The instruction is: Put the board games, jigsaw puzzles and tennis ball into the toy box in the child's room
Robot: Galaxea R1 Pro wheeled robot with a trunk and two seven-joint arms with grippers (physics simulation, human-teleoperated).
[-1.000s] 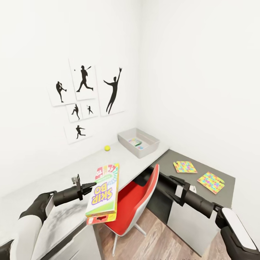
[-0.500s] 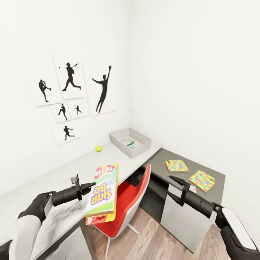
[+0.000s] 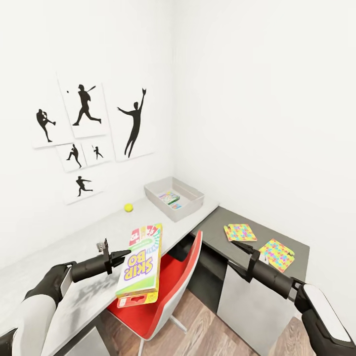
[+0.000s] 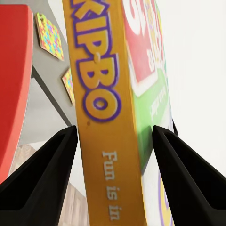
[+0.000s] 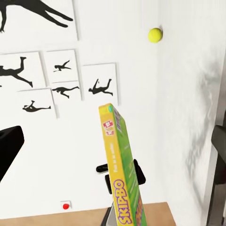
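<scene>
The robot's left gripper (image 3: 123, 257) pinches a Skip-Bo board game (image 3: 142, 264) by one long edge, carrying the flat box tilted on its side above the near end of the table (image 3: 89, 237), a grip that leaves the cover facing up and the box free to slide flat into a bin. In the left wrist view the two dark fingers (image 4: 42, 174) sit on either side of the orange edge of the box, pressed against it. The right gripper (image 3: 238, 257) hangs spread and empty to the right of the red chair (image 3: 163, 282), seemingly kept clear for the next pick. At the table's far end, by the room's corner, sits the grey toy box (image 3: 174, 198), with two colourful games already lying inside. The tennis ball (image 3: 128, 207) rests on the table just short of the toy box, beneath the baseball silhouettes (image 3: 84, 128) on the wall. Two jigsaw puzzles (image 3: 240, 232) lie flat on the lower dark cabinet top joining the table past the toy box. The held game likely goes into the toy box next, which calls for a closer approach.
</scene>
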